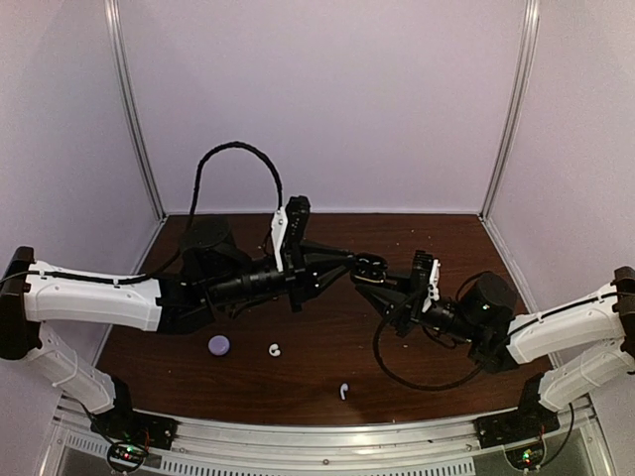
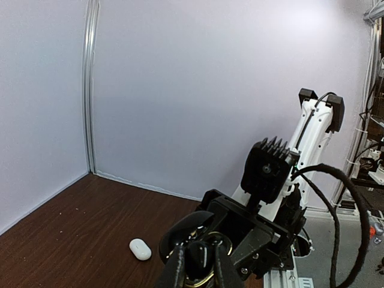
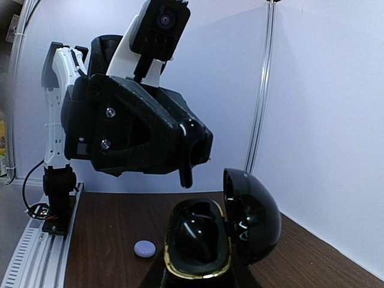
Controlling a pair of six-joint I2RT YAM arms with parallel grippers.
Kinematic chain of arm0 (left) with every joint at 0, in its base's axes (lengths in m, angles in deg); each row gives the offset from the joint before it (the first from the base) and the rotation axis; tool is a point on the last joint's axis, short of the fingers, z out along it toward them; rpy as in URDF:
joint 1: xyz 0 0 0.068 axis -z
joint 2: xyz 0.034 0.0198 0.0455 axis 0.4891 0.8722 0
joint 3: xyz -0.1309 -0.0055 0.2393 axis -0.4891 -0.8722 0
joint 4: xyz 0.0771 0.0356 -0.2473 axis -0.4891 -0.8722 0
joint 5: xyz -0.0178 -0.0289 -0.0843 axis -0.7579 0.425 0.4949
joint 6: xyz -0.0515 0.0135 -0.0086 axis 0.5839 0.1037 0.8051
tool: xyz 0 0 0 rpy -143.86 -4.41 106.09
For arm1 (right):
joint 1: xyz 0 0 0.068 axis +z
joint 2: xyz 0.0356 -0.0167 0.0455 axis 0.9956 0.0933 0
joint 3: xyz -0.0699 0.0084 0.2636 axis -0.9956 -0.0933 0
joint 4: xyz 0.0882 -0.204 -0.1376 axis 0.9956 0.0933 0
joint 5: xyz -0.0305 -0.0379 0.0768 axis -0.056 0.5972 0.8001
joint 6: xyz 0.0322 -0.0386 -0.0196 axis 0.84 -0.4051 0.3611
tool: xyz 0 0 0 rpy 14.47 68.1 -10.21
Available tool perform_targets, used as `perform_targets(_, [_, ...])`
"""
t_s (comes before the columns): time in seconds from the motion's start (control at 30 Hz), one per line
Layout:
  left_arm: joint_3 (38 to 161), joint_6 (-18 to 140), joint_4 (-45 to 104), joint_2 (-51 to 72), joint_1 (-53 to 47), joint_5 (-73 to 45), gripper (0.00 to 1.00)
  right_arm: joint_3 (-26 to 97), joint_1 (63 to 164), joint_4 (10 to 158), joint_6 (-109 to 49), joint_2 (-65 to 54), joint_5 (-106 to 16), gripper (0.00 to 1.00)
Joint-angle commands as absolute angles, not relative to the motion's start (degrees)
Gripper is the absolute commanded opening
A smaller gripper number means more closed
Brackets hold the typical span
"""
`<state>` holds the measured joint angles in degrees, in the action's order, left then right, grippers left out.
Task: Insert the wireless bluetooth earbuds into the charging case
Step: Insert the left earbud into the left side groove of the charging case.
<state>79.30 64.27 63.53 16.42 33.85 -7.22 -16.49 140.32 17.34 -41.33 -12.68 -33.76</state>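
Observation:
My right gripper (image 3: 198, 281) is shut on the base of the black charging case (image 3: 198, 240), held above the table with its gold rim up and its lid (image 3: 255, 213) swung open. My left gripper (image 2: 200, 253) hangs just above the case's opening, shut on a glossy black earbud (image 2: 204, 264). From above, the left gripper (image 1: 349, 266) and the right gripper (image 1: 385, 290) meet at the case (image 1: 369, 268) over mid-table. On the wood lie a curled white earbud (image 1: 275, 349), a white stemmed earbud (image 1: 343, 391) and a pale lavender round case.
A white pebble-shaped case (image 2: 140, 249) lies on the brown table (image 1: 327, 337) below the left arm. White walls with metal corner posts (image 1: 135, 109) enclose the back and sides. The right arm's black cable (image 1: 397, 372) loops over the table's near right.

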Motion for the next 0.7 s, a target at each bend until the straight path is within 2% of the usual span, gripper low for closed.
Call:
perform_targets(0.0, [81.1, 64.6, 66.2, 17.3, 34.3, -6.1, 0.09, -14.6, 141.2, 14.9, -41.5, -12.4, -34.8, 0.0])
perform_targets(0.67, [81.7, 65.5, 65.1, 18.9, 34.3, -6.7, 0.1, -14.8, 141.8, 14.0, -42.2, -14.1, -35.0, 0.0])
